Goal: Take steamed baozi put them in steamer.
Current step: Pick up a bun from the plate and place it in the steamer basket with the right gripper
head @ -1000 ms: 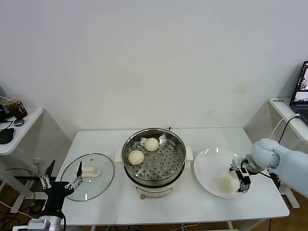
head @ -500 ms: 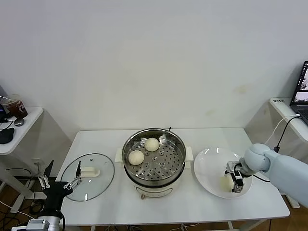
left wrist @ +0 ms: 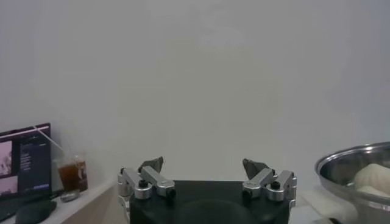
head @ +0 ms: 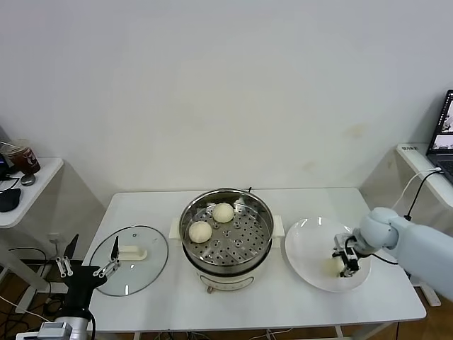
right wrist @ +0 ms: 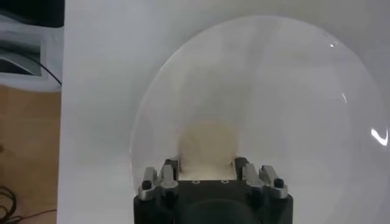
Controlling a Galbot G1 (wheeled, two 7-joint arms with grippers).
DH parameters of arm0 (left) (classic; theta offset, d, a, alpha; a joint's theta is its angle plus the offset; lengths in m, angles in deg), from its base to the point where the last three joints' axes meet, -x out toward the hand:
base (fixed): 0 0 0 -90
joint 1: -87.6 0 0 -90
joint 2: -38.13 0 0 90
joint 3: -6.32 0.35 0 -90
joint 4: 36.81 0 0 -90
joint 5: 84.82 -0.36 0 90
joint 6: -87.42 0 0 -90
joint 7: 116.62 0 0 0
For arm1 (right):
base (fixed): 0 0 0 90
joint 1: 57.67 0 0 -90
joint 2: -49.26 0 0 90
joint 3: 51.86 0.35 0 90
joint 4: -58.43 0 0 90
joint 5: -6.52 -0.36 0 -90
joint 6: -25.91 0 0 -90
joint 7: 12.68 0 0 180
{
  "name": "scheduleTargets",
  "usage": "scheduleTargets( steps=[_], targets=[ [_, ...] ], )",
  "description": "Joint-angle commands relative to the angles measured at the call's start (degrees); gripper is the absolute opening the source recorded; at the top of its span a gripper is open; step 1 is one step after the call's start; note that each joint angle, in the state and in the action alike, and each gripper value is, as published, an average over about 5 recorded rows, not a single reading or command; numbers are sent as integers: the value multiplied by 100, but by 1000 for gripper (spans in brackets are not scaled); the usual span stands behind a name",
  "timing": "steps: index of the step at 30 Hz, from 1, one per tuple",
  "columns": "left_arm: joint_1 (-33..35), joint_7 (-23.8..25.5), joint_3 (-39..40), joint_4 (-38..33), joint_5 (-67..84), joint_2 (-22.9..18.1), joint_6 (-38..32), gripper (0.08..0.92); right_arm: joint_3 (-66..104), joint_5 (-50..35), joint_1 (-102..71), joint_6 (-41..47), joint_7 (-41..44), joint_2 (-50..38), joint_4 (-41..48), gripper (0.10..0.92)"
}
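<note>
At the near left, above the tabletop's [head: 297, 312] height, the left gripper [head: 88, 268] hung parked, its jaws spread wide and holding nothing. Just beyond it a glass lid [head: 129, 259] lay flat on the tabletop. At the near right, the right gripper [head: 348, 263] reached down onto a white plate [head: 306, 237], its jaws set on either side of one steamed baozi [right wrist: 207, 140] near the plate's near edge. They appeared to be pressing against the bun's flanks, though whether the grip was firm could not be told.

In the middle of the tabletop stood the steamer [head: 226, 205], open, with two more buns [head: 200, 231] resting on its perforated tray, toward the left and far side.

The bun on the plate looked light, soft and easily dented, with a smooth skin that might stick or slip. It would best be held gently across its widest part, low on the sides. Being a round dome, it had no clear long axis and pointed nowhere, sitting flat side down.
</note>
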Motion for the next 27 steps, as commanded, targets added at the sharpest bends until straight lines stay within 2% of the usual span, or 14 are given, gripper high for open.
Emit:
scheduleTargets(
  steps=[1, 4, 7, 11, 17, 22, 27],
  targets=[
    [-33, 4, 15, -10, 17, 18, 8, 823, -56, -469, 1549, -473, 1076, -85, 69, 553],
    [-55, 6, 17, -7, 35, 39, 7, 823, -136, -843, 2354, -826, 1442, 104, 224, 558],
    [-82, 6, 17, -12, 55, 49, 6, 823, -393, -1097, 3205, -1186, 1465, 501, 349, 560],
    [-98, 6, 13, -25, 67, 51, 5, 823, -862, -1406, 3998, -1713, 1216, 1248, 326, 560],
    [-113, 2, 4, -24, 60, 29, -1, 823, -1788, -1745, 4294, -2402, 688, 2565, 8, 560],
    [-83, 0, -31, -25, 52, 4, -20, 823, -2398, -1591, 4006, -2939, 474, 3653, -81, 560],
    [-68, 1, -116, -36, 61, -7, -25, 823, -2771, -931, 3599, -3546, 318, 4202, 83, 560]
  ],
)
